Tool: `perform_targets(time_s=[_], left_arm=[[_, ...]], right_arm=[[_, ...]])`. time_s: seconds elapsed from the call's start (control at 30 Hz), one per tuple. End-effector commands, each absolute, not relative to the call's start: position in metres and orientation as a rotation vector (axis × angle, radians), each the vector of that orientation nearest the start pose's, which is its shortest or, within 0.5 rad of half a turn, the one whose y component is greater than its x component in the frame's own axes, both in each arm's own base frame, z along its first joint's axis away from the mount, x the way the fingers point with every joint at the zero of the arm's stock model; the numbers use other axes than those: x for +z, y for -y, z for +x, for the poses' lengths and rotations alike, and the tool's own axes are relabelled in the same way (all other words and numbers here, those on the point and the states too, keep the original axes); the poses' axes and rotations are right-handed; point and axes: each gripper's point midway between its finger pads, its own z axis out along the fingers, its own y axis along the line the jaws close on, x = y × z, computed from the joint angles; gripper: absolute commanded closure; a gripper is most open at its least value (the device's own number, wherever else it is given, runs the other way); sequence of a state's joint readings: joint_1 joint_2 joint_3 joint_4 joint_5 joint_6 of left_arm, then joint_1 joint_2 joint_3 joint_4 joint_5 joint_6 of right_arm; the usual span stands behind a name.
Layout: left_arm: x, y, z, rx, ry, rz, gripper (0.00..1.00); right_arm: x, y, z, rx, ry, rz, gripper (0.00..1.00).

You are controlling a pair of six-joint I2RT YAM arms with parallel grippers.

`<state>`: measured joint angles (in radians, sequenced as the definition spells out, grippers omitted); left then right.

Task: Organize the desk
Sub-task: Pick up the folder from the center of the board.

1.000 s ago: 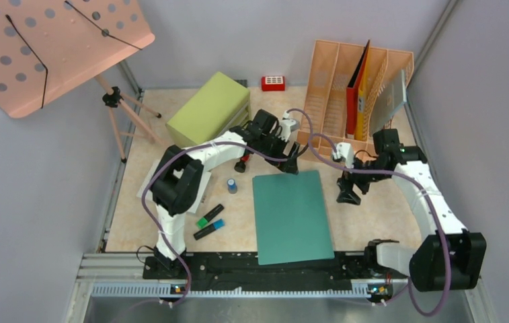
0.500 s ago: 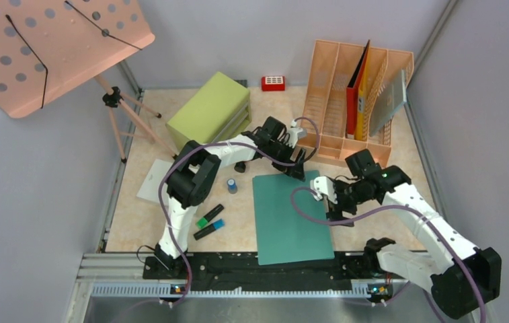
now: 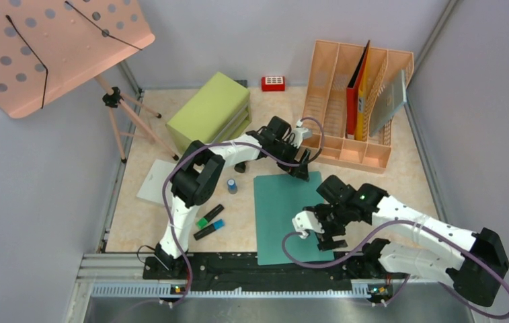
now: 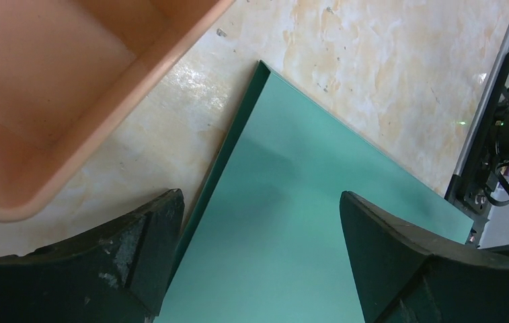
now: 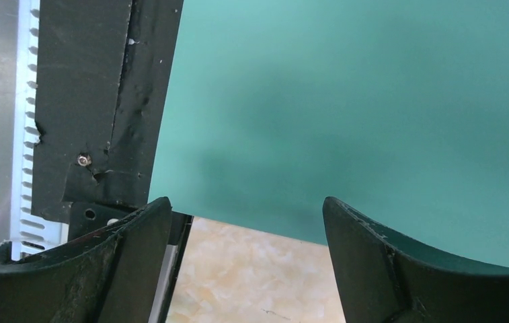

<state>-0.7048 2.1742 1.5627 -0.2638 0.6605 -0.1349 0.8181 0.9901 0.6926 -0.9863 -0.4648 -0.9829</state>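
Observation:
The desk (image 3: 399,175) is a beige marble tabletop. A large teal-green folder (image 3: 285,215) lies flat at its middle, its near end over the black front rail. My left gripper (image 3: 300,168) is open and empty over the folder's far right corner; in the left wrist view the folder (image 4: 305,222) lies between the fingers (image 4: 137,249). My right gripper (image 3: 325,239) is open and empty above the folder's near right edge; the right wrist view shows the folder (image 5: 345,101), the desk (image 5: 251,269) and the gripper (image 5: 245,222).
A peach file organizer (image 3: 356,101) with red and yellow folders stands at the back right, close to the left gripper (image 4: 261,222). A green drawer cabinet (image 3: 211,108), white paper (image 3: 157,180), small blue-capped bottle (image 3: 232,185) and two markers (image 3: 209,223) are on the left, a red box at the back centre. A peach perforated board (image 3: 50,47) stands on a tripod.
My right arm swung from beside the organizer down and left to the folder's near right edge. My left gripper shifted a little right onto the folder's far corner.

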Motion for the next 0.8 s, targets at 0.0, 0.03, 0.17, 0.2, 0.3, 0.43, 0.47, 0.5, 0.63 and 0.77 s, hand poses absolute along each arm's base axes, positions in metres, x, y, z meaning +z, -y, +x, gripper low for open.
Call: perform_targets(time_s=[0.0, 0.03, 0.17, 0.2, 0.3, 0.43, 0.47, 0.5, 0.63, 0.77], left_arm=[[0.053, 0.411, 0.323, -1.111, -2.313, 1.045, 0.08], [0.055, 0.408, 0.325, -1.096, -2.309, 1.042, 0.08], [0.061, 0.399, 0.329, -1.030, -2.289, 1.058, 0.08], [0.063, 0.397, 0.330, -1.017, -2.291, 1.065, 0.08], [0.064, 0.393, 0.334, -1.020, -2.306, 1.062, 0.08], [0.067, 0.390, 0.342, -1.026, -2.312, 1.050, 0.08], [0.068, 0.389, 0.344, -1.029, -2.313, 1.049, 0.08], [0.068, 0.388, 0.344, -1.029, -2.314, 1.049, 0.08], [0.065, 0.387, 0.344, -1.023, -2.323, 1.048, 0.08], [0.063, 0.386, 0.344, -1.009, -2.333, 1.036, 0.08]], right_arm=[[0.074, -0.170, 0.090, 0.538, -1.570, -2.216, 0.17], [0.074, -0.171, 0.090, 0.540, -1.571, -2.208, 0.17], [0.080, -0.174, 0.086, 0.579, -1.579, -2.180, 0.18], [0.082, -0.175, 0.081, 0.615, -1.584, -2.176, 0.18], [0.085, -0.180, 0.065, 0.728, -1.603, -2.167, 0.17], [0.071, -0.178, 0.058, 0.607, -1.560, -2.274, 0.17], [0.068, -0.180, 0.055, 0.594, -1.543, -2.298, 0.17], [0.066, -0.181, 0.052, 0.591, -1.530, -2.318, 0.17], [0.052, -0.182, 0.054, 0.488, -1.479, -2.416, 0.17], [0.034, -0.187, 0.054, 0.412, -1.409, -2.482, 0.17]])
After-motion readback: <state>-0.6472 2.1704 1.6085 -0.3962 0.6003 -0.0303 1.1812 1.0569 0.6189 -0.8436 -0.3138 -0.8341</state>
